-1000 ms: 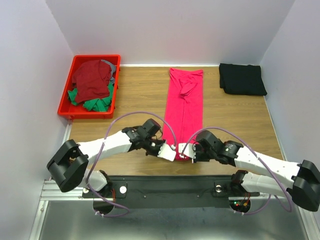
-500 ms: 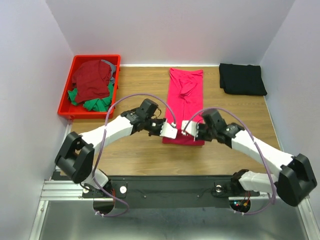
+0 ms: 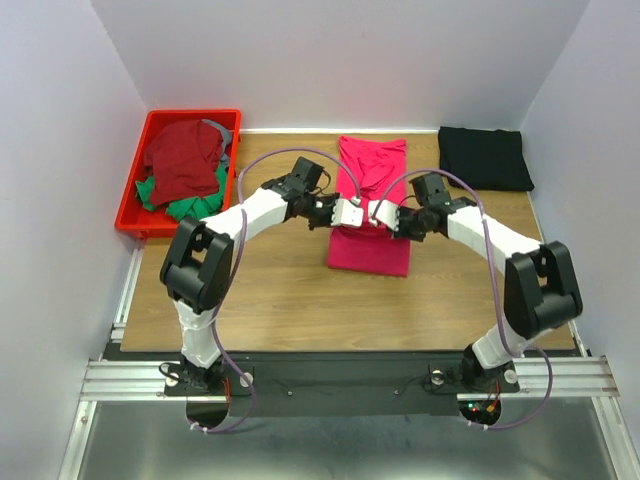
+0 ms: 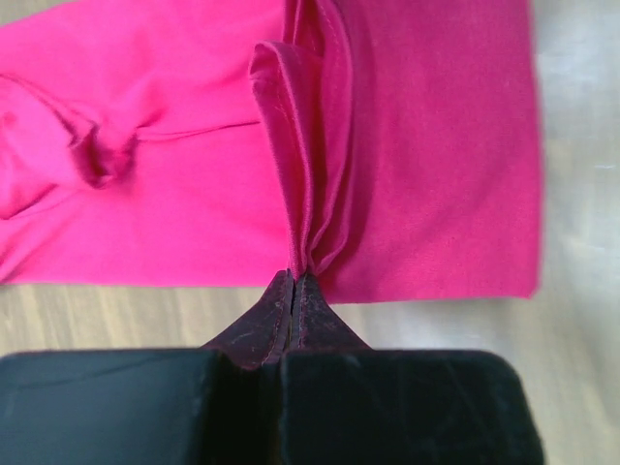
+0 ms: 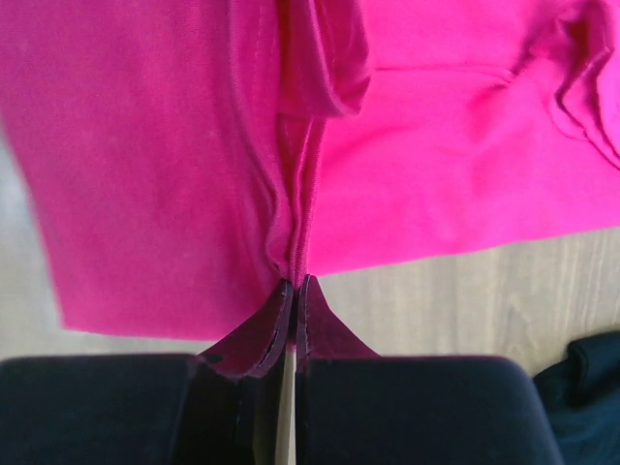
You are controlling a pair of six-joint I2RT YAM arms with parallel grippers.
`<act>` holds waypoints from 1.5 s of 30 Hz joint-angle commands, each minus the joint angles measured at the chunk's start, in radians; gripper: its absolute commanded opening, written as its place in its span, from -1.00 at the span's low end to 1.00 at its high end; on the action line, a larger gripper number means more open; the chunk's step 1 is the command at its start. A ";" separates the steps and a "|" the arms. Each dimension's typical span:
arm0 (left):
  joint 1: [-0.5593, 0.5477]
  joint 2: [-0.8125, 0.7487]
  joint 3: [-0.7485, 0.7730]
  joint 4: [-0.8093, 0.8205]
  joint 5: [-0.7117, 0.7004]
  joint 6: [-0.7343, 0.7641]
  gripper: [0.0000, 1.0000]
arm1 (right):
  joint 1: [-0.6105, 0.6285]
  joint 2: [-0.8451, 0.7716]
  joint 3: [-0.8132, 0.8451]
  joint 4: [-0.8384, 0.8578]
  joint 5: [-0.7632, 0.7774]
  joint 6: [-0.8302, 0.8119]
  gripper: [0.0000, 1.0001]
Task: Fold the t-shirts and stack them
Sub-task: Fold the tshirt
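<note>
Left gripper [image 3: 352,212] and right gripper [image 3: 381,213] are both clamped tight on the pink-red t-shirt [image 3: 368,255], each nipping a gathered fold of cloth at one long edge, the fingertips [image 4: 276,315] pressed together with the hem bunched between them. Seen from above, the two grippers hang close together over the middle of the shirt, nearly touching, and the cloth rises to them from a doubled flat part on the side toward the arm bases. The shirt lies to the right of the red bin [image 3: 128,200], well apart from it, its far end creased and flat near the level of the bin's far rim, its near edge closer to the arm bases than the bin's near rim. A folded black t-shirt [image 3: 485,158] sits farther right of the bin again, beyond the pink-red one and apart from it. Inside the bin a dark red t-shirt [image 3: 183,155] is heaped on top of a green t-shirt [image 3: 190,208] that shows at the bin's near end. Bin and shirts all rest on the wooden table [image 3: 260,290]
</note>
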 commanded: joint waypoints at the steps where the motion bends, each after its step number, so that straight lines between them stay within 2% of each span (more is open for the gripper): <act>1: 0.020 0.059 0.118 -0.032 0.036 0.035 -1.00 | -0.055 0.070 0.105 0.036 -0.087 -0.077 -0.99; 11: 0.086 0.261 0.388 -0.086 0.025 0.024 -1.00 | -0.115 0.286 0.323 0.044 -0.137 -0.111 -0.99; 20: 0.109 0.367 0.506 -0.113 -0.001 0.045 -1.00 | -0.143 0.421 0.457 0.051 -0.127 -0.124 -0.99; 24: 0.108 0.390 0.508 -0.069 -0.029 0.018 -0.71 | -0.147 0.447 0.470 0.056 -0.091 -0.116 -0.99; 30: 0.108 0.418 0.532 -0.015 -0.033 0.002 -0.71 | -0.155 0.444 0.454 0.070 -0.081 -0.097 -0.99; 32: 0.108 0.435 0.545 -0.012 -0.045 -0.001 -0.60 | -0.156 0.447 0.452 0.076 -0.068 -0.088 -0.97; 33: 0.108 0.441 0.555 -0.011 -0.053 -0.011 -0.44 | -0.156 0.449 0.457 0.080 -0.062 -0.076 -0.72; 34: 0.108 0.447 0.561 -0.009 -0.062 -0.021 -0.44 | -0.156 0.452 0.461 0.082 -0.055 -0.070 -0.47; 35: 0.108 0.455 0.569 -0.012 -0.087 -0.028 -0.29 | -0.155 0.455 0.467 0.088 -0.038 -0.047 -0.04; 38: 0.111 0.433 0.566 -0.014 -0.114 -0.062 -0.07 | -0.159 0.450 0.512 0.091 -0.025 0.005 0.30; 39: 0.115 0.421 0.560 -0.012 -0.116 -0.071 0.01 | -0.159 0.446 0.521 0.091 -0.025 0.037 0.31; 43: 0.141 0.303 0.477 0.040 -0.063 -0.169 0.03 | -0.164 0.377 0.521 0.088 -0.031 0.110 0.29; 45: 0.146 0.213 0.378 0.066 -0.024 -0.209 0.03 | -0.166 0.335 0.465 0.088 -0.053 0.131 0.23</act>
